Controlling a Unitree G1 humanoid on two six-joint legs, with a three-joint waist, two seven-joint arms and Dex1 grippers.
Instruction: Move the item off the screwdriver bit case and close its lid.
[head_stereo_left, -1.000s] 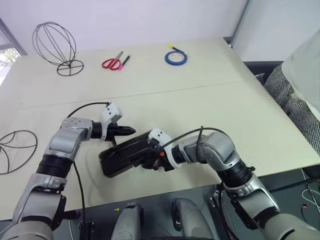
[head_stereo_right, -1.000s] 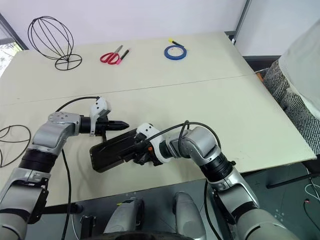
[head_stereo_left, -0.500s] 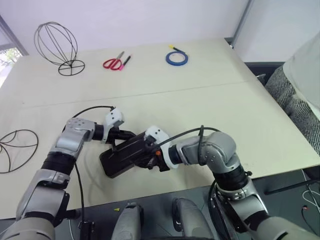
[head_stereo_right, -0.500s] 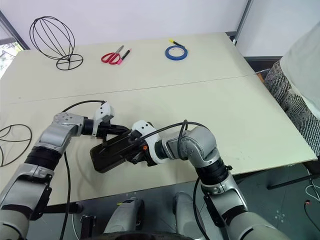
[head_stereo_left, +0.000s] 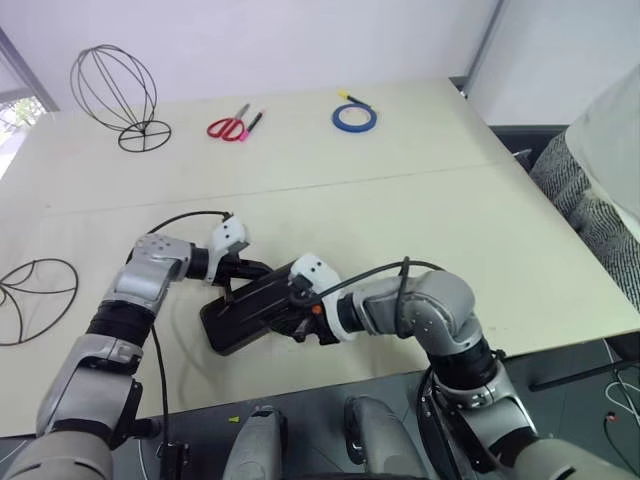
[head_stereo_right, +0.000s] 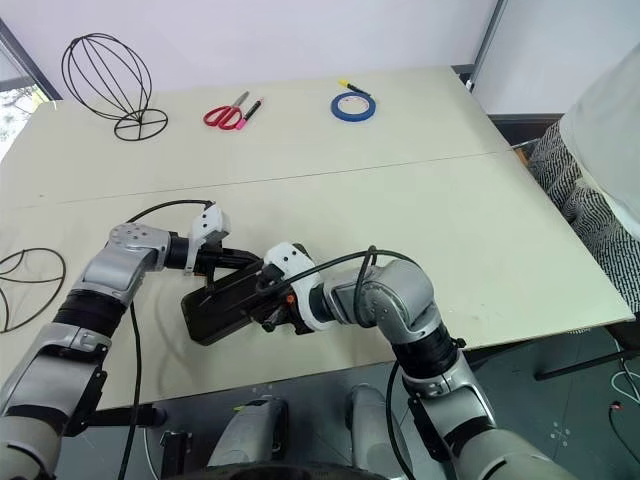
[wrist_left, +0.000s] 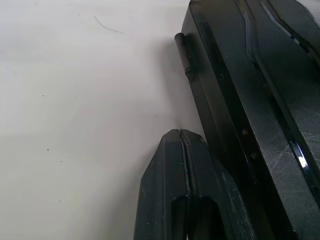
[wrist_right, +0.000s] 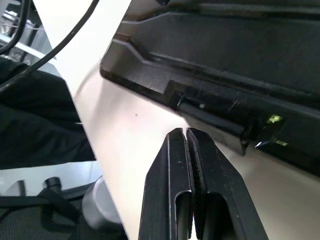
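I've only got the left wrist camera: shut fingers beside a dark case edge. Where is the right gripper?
Observer: The right gripper is at the opposite long edge of the screwdriver bit case, at its latch, fingers shut.
Operator: Is anything sitting on the case?
Observer: No. An upright wire frame stands at the table's far left corner, and a second wire frame lies near the left edge, both apart from the case.
Operator: Is the lid down?
Observer: In the head views the lid looks lowered onto the case; I cannot tell whether it is latched.
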